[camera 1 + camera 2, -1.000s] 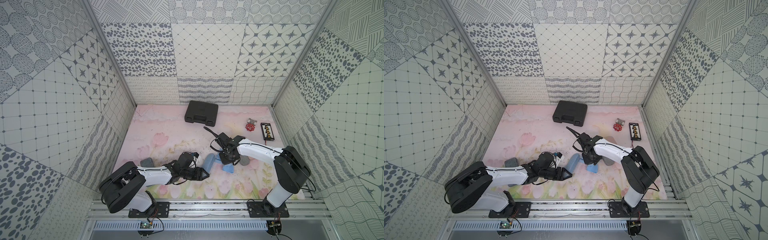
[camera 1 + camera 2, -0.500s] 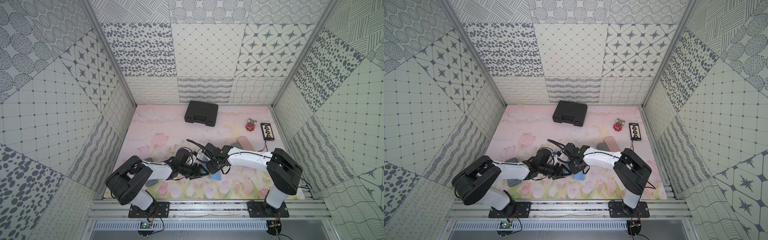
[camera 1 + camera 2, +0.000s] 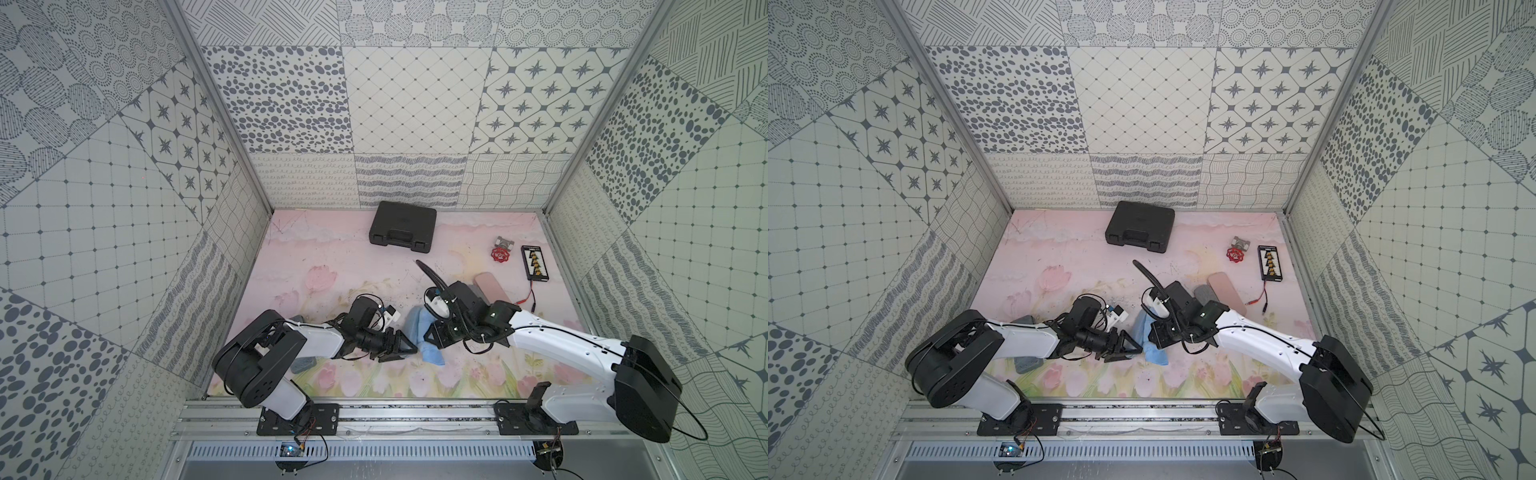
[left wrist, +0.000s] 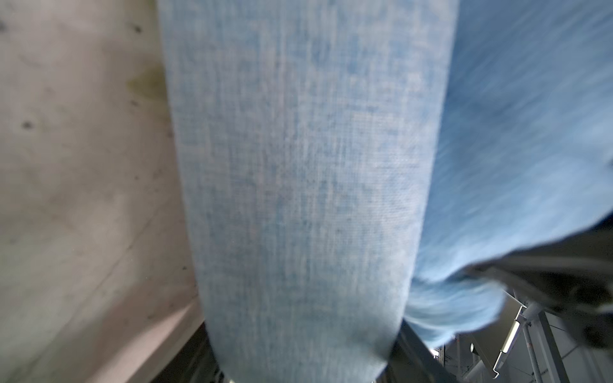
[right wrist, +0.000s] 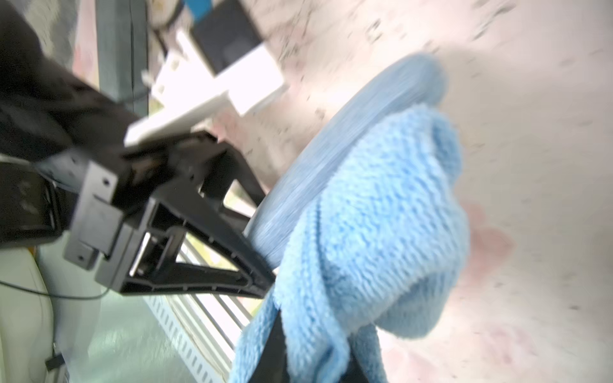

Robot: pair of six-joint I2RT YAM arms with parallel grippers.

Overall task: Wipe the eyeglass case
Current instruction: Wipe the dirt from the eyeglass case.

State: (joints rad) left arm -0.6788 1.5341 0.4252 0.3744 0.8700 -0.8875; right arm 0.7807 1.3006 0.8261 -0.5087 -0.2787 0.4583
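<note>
Shifted toward the left gripper point(image 3: 409, 348) since a second ago: the blue cloth point(image 3: 432, 355), now pressed against the eyeglass case point(image 3: 417, 326). That case is clamped at one end by the left gripper, front-middle over the mat point(image 3: 332, 257). The blue cloth is pinched by the right gripper point(image 3: 430, 337). A black toolbox point(image 3: 402, 226) is noted by the back wall.

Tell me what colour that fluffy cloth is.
The cloth is light blue, clearest in the right wrist view.
</note>
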